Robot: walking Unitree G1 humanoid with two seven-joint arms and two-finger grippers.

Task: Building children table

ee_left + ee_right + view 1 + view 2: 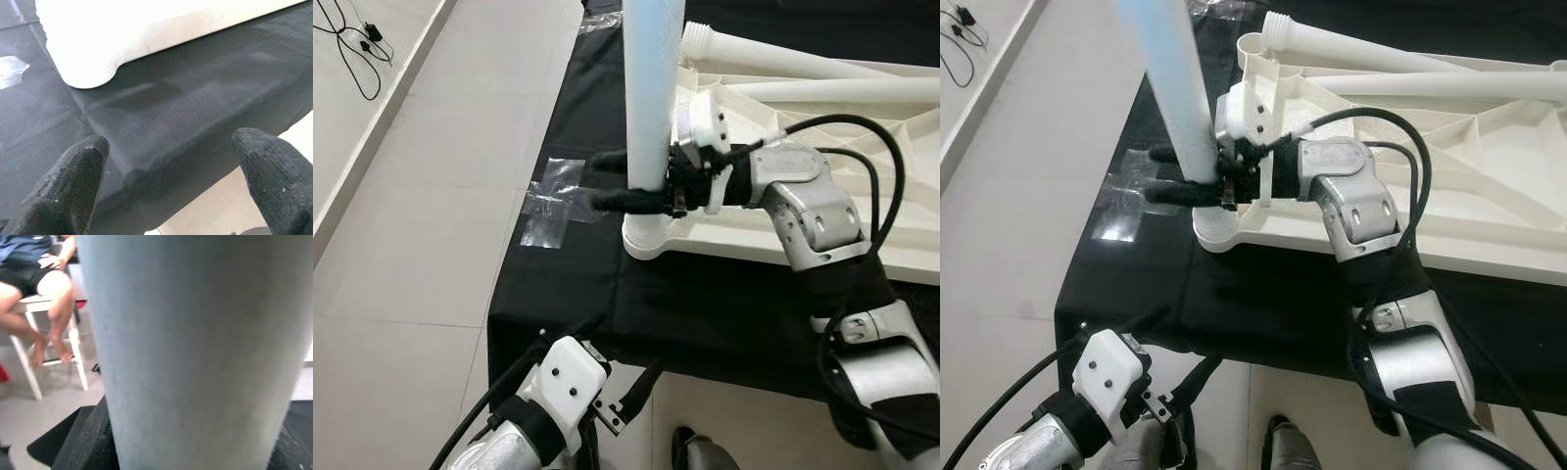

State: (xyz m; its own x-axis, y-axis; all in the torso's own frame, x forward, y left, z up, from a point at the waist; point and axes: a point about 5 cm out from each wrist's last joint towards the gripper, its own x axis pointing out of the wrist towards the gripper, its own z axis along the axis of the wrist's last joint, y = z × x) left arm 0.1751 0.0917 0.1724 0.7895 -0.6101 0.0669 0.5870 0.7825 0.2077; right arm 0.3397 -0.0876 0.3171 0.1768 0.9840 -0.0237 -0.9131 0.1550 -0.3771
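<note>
A white children's table top (pixel 862 245) lies upside down on a black cloth. A pale table leg (pixel 651 108) stands upright in its near left corner socket (pixel 646 240). My right gripper (pixel 607 181) reaches in from the right and is shut on the leg just above the socket, one black finger on each side. In the right wrist view the leg (pixel 195 347) is very close, with finger pads (pixel 83 440) against it. My left gripper (pixel 626 351) hangs low by the cloth's front edge, open and holding nothing; its fingertips (pixel 73 181) stand wide apart.
Two more white legs (pixel 783 57) lie on the table top at the back. Clear tape (pixel 548 201) lies on the cloth near its left edge. Cables (pixel 357 49) lie at far left. A person sits on a white stool (pixel 29 367) beyond.
</note>
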